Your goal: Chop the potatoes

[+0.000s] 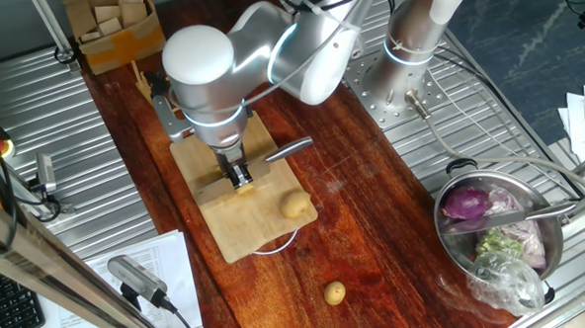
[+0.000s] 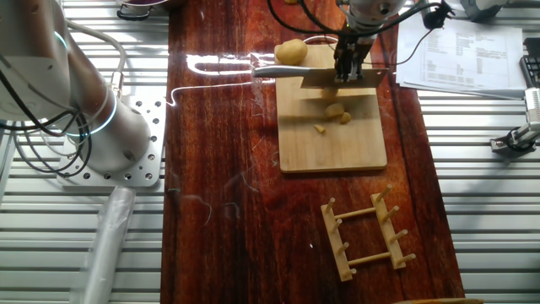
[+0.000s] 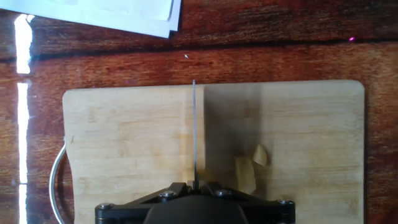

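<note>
The gripper (image 2: 349,66) hangs over the cutting board (image 2: 332,143), fingers clamped on the knife (image 2: 325,78), whose blade sits edge-down across the board. In the hand view the blade (image 3: 194,130) shows as a thin line, with pale yellow cut potato pieces (image 3: 252,165) lying just beside it on the wood. A whole potato (image 1: 294,205), smooth and tan, rests at the board's corner. Another small potato (image 1: 334,293) sits alone on the dark wooden table (image 1: 368,237), well apart from the board.

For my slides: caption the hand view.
Gripper holding knife edge-on above cutting board, potato pieces beside it.
</note>
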`<state>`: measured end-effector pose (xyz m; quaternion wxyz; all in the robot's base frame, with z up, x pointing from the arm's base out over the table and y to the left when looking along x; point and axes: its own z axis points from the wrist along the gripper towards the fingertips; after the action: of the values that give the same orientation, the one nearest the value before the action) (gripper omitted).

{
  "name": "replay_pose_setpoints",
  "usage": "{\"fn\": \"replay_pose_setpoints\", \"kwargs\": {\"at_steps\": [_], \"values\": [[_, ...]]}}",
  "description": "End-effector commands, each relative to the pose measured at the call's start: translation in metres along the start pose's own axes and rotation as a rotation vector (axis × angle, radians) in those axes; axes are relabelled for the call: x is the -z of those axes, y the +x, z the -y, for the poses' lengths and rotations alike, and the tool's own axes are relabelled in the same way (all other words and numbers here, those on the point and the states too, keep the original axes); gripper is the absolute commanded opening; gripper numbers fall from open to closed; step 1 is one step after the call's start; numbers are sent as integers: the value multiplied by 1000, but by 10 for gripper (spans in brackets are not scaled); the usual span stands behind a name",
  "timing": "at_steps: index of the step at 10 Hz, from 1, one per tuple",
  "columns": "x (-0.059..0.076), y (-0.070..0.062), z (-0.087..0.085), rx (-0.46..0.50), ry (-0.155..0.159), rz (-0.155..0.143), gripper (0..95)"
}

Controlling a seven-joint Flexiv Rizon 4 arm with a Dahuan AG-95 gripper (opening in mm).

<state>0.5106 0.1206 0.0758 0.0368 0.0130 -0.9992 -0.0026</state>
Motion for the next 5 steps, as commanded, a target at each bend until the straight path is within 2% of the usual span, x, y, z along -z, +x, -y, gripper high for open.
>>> {"fn": "replay_pose_setpoints", "kwargs": {"at_steps": [1,2,5], "values": [[-9,-3,1,-1,1,20,0],[-13,-4,1,-4,1,26,0],[-11,-4,1,-2,2,21,0]]}}
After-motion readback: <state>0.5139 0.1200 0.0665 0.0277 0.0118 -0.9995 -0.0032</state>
